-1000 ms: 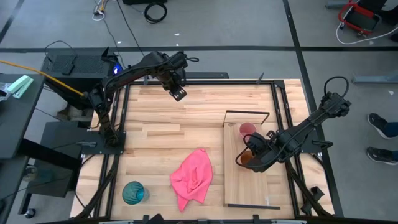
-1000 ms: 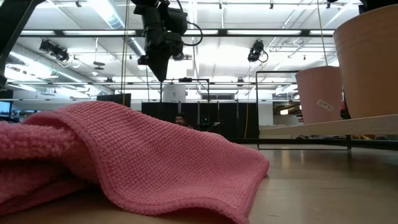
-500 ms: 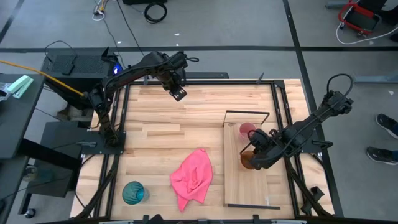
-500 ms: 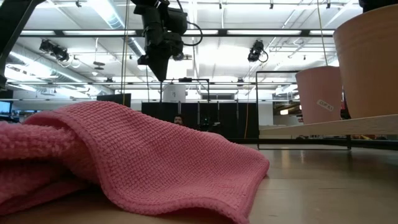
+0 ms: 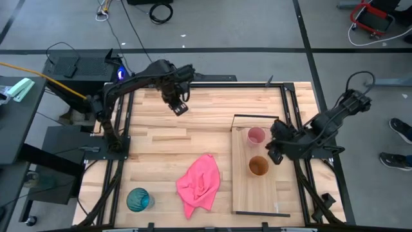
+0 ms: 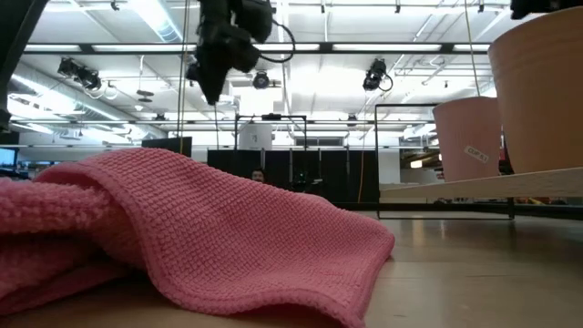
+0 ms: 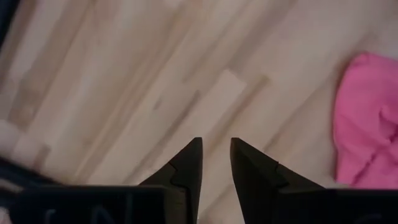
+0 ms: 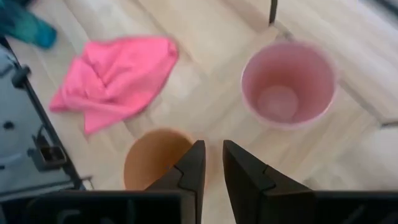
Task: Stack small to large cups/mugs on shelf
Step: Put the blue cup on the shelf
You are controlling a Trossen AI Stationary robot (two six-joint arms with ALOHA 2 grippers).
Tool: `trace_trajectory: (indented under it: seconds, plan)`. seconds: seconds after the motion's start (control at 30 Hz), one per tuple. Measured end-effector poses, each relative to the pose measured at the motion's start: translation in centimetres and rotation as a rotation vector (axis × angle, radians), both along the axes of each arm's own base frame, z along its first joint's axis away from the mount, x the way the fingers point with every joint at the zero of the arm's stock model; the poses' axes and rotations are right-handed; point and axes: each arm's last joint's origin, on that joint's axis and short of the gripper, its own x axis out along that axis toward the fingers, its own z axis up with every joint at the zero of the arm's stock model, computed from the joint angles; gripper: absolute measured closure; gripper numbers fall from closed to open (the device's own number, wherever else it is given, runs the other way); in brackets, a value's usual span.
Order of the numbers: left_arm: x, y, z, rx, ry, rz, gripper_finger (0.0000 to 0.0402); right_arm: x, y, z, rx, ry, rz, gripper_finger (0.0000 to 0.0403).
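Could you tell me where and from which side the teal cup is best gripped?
The teal cup stands alone at the table's front left corner, apart from the pink cloth. Likely best: the left gripper descends from above and pinches the rim wall, one finger inside, since nothing crowds it.

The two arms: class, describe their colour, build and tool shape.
Both arms are dark, jointed segments with black cables looped alongside. The left tool and right tool each end in two black, wedge-shaped fingers with stepped inner edges, tapering to points.
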Motion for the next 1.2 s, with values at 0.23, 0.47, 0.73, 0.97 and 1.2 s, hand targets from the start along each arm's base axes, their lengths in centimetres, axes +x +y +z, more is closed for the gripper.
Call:
trace_trajectory:
  seconds: [0.23,0.47,0.73,0.97,1.2]
  plan:
    - [-1.1,-5.4,3.1,0.012,-0.063,-0.001,0.0314,-0.9,-1.0,0.8,-0.081,-0.099,-0.026,0.0339]
    - [-4.1,-11.3,7.0,0.029,-0.201,0.028,0.0324,-0.8,-1.0,0.9,-0.087,-0.112,-0.030,0.0339]
    - [-9.1,-17.7,8.9,-0.008,-0.300,0.078,0.0335,-0.3,-0.6,1.3,-0.023,-0.181,-0.053,0.0339]
    - [-14.1,-22.3,5.7,-0.091,-0.191,0.141,0.0349,0.1,-0.3,1.6,0.023,-0.237,-0.065,0.0339]
    - [-17.5,-26.0,1.7,-0.065,-0.049,0.198,0.0352,0.4,-0.2,1.8,0.081,-0.272,-0.112,0.0339]
